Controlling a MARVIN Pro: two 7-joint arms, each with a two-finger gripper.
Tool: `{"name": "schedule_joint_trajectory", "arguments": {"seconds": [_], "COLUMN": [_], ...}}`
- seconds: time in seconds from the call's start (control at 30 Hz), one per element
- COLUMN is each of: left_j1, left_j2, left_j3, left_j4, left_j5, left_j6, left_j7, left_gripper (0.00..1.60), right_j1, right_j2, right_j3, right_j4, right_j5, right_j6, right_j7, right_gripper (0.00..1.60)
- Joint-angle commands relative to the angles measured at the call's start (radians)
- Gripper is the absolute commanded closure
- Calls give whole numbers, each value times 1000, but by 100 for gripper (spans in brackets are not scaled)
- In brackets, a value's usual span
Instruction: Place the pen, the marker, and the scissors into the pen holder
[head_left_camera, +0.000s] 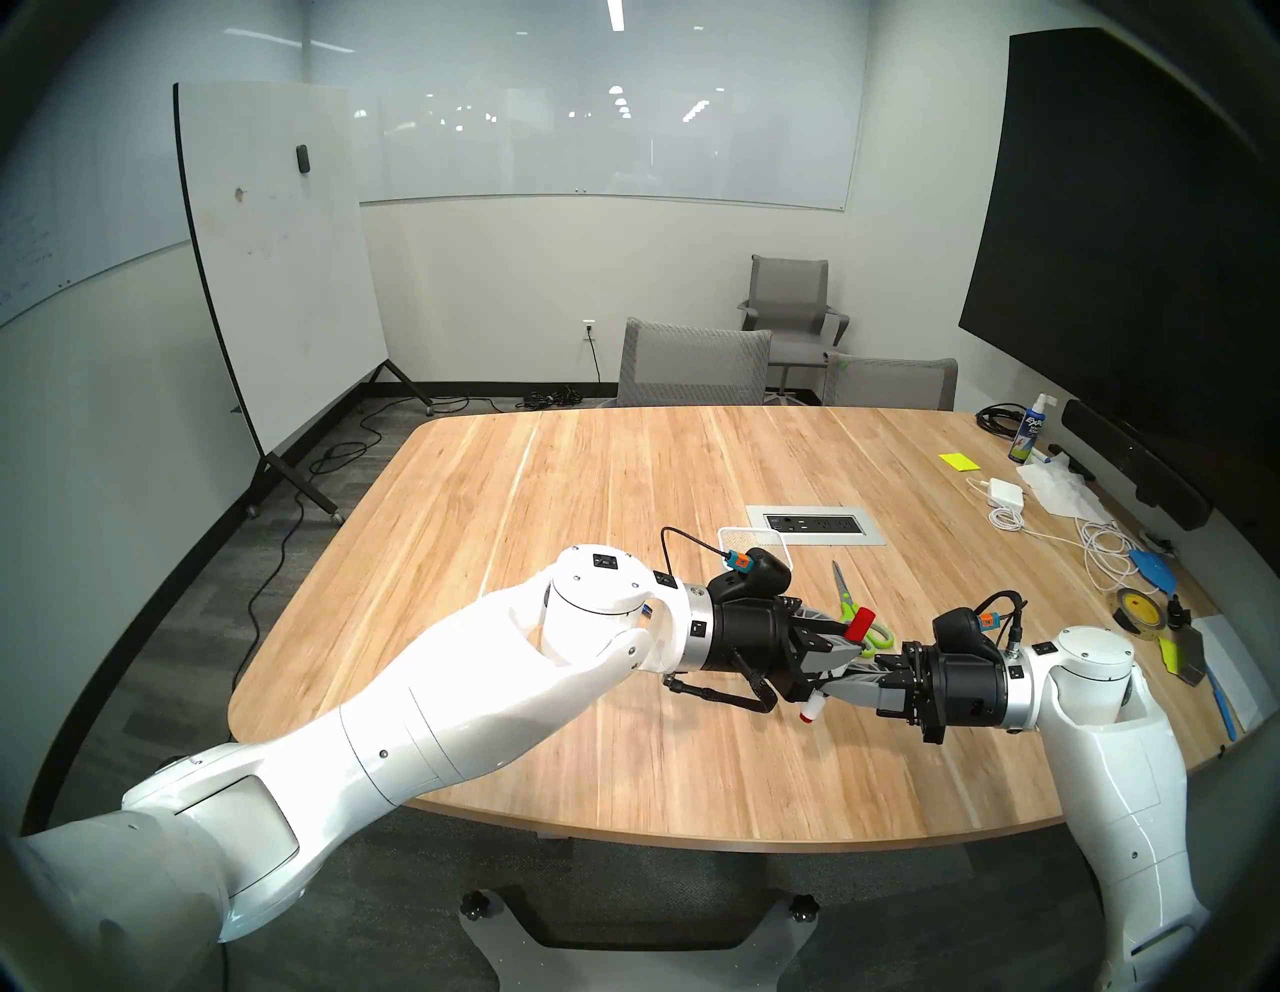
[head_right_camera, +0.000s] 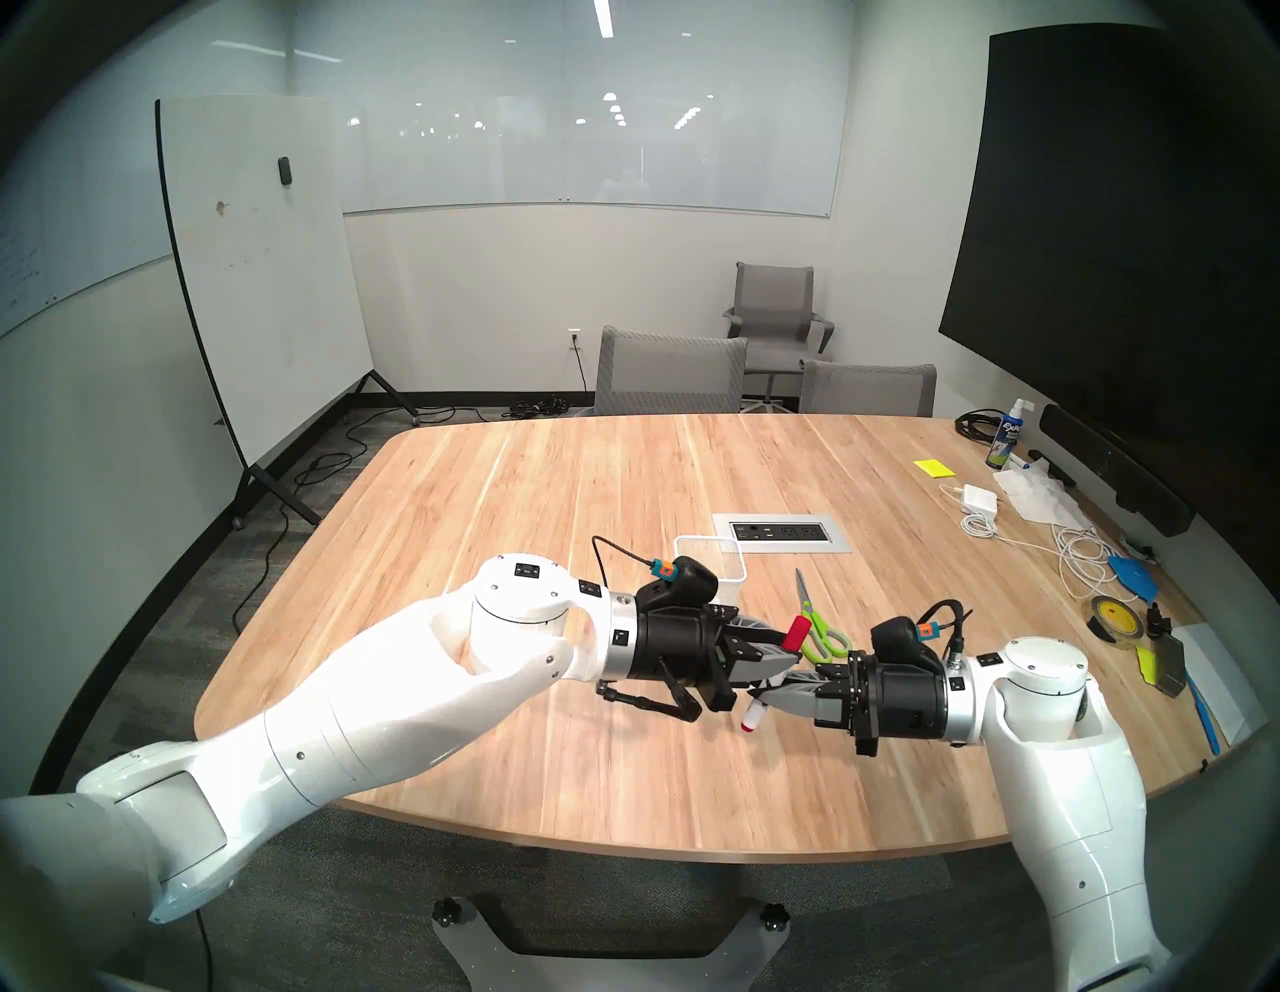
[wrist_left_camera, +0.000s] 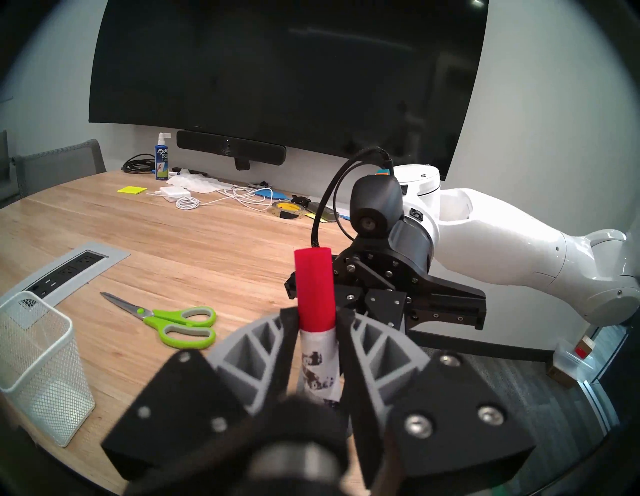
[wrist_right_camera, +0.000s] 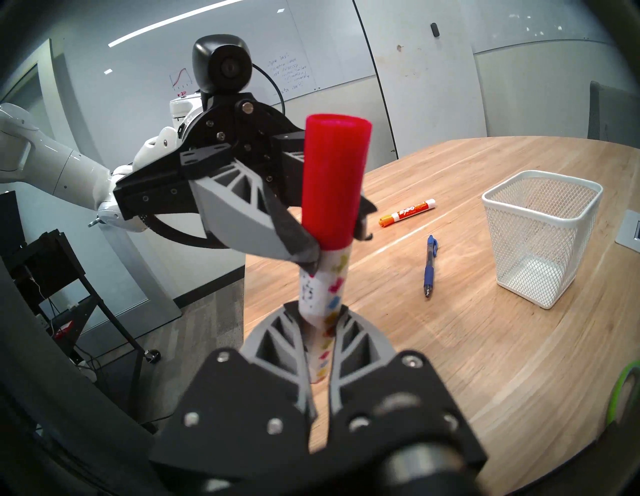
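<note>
Jaws of the right gripper (wrist_right_camera: 318, 322) are clenched on the white barrel of the red-capped marker (wrist_right_camera: 334, 187), which is held upright in the air above the table. The left gripper (wrist_left_camera: 317, 332) is set around the same marker just below its red cap; its fingers (wrist_right_camera: 294, 242) are seen on either side of the barrel, but whether a firm hold has been taken cannot be told. A hand-over from right to left is judged to be under way.

Nothing has yet been placed in the pen holder (wrist_right_camera: 540, 242): through its mesh walls it is seen to be empty, and it stands upright on the table (head_left_camera: 623, 485), behind the left wrist in the head view. The pen (wrist_right_camera: 429, 265) lies flat on the wood near the holder, apart from it. An orange-capped marker (wrist_right_camera: 407, 213) lies just beyond the pen. The scissors (wrist_left_camera: 166, 320) lie closed on the table beside the holder, blades pointing away from the robot.

All three placements are therefore judged to be left: the marker first, once it has been passed and carried over the holder's open top, then the pen and the scissors.
</note>
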Motion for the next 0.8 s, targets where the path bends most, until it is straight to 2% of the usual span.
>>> {"name": "schedule_joint_trajectory", "arguments": {"seconds": [0.0,0.1,0.13,0.33,0.37,0.4,0.47,0.5,0.53,0.57,0.77], "left_j1": [-14,-15,-16,-16,-15,-14,-12,-11,-10,-9,0], "left_j2": [-20,-20,-21,-22,-23,-23,-23,-22,-22,-22,-16], "left_j3": [-2,-1,0,7,7,7,6,5,4,4,-2], "left_j4": [-2,-2,-1,-2,-2,-3,-3,-2,-2,-2,-16], "left_j5": [0,1,2,13,13,14,13,13,12,12,12], "left_j6": [1,3,3,1,2,2,3,2,2,1,5], "left_j7": [3,3,2,13,16,17,24,24,25,26,50], "left_gripper": [118,132,160,160,160,160,160,160,160,160,160], "right_j1": [2,2,2,-1,1,1,2,3,2,2,1], "right_j2": [13,16,17,22,21,20,21,21,21,20,19], "right_j3": [-4,-6,-7,-6,-7,-7,-9,-9,-9,-9,-8], "right_j4": [-9,-8,-7,-5,-1,2,5,5,6,5,5], "right_j5": [32,37,39,49,50,51,52,53,53,54,56], "right_j6": [1,0,0,3,-1,-5,-7,-8,-9,-9,-9], "right_j7": [49,49,49,49,49,47,46,45,44,42,30], "right_gripper": [160,160,160,160,153,88,80,57,4,0,0]}}
